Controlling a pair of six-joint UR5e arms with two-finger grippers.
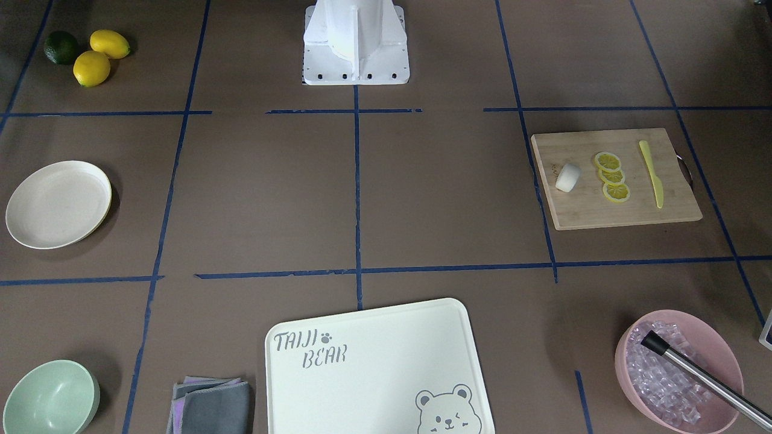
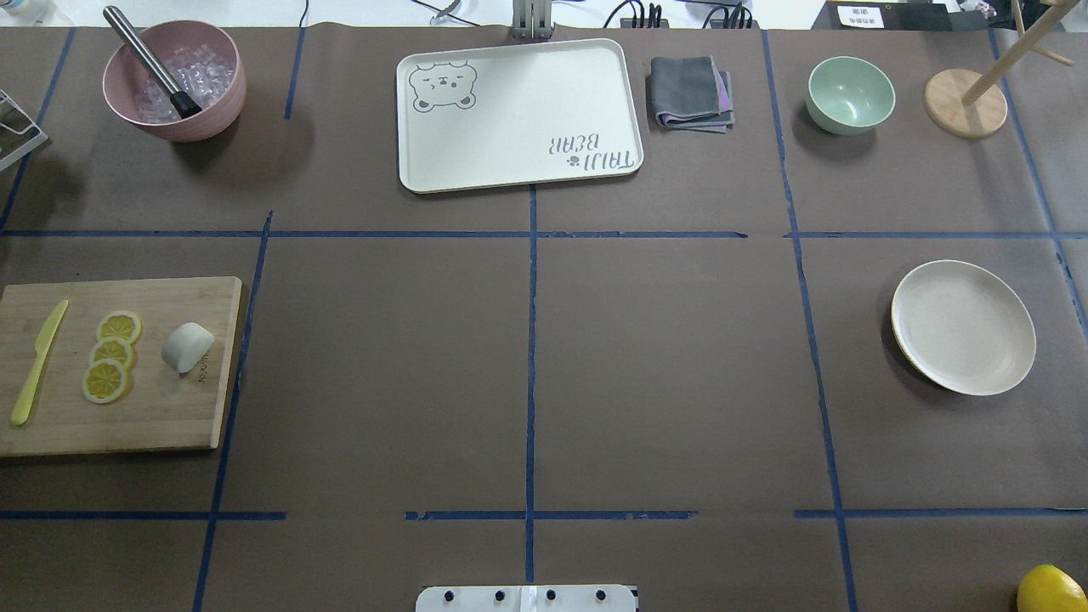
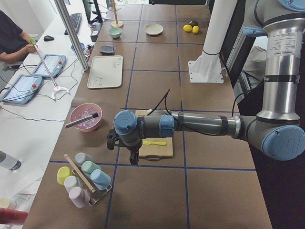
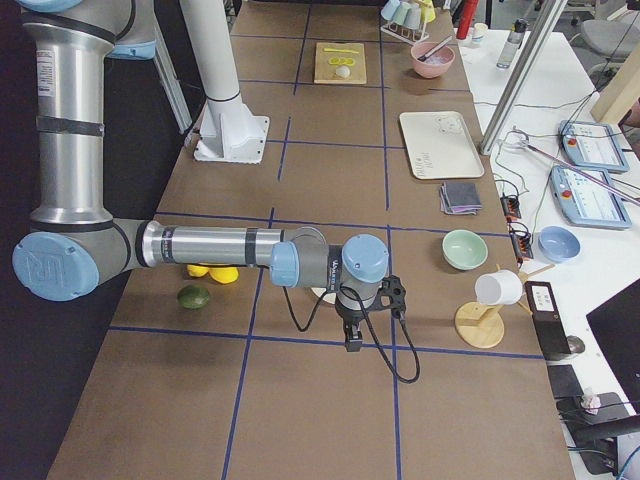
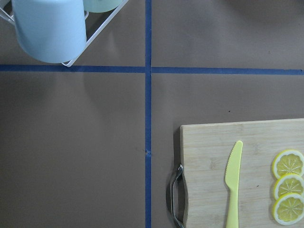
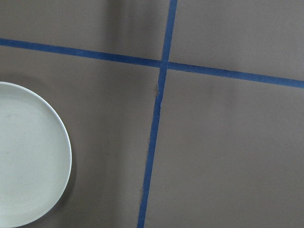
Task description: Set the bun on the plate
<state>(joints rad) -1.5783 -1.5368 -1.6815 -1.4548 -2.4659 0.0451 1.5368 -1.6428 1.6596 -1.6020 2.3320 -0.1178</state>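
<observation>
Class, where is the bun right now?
In the overhead view, the bun lies on the wooden cutting board at far left, just right of the lemon slices.

At the left end of the bench (image 2: 663, 374) a cutting board (image 2: 153, 416) carries the bun (image 2: 187, 347), with lemon slices (image 2: 110, 355) and a knife (image 2: 38, 361) to its left; the plate (image 2: 963, 327) lies well apart at the right end

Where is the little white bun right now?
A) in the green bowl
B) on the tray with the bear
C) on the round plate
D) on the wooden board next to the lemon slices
D: the bun lies on the wooden board, right beside the lemon slices, far across the table from the plate.
</observation>
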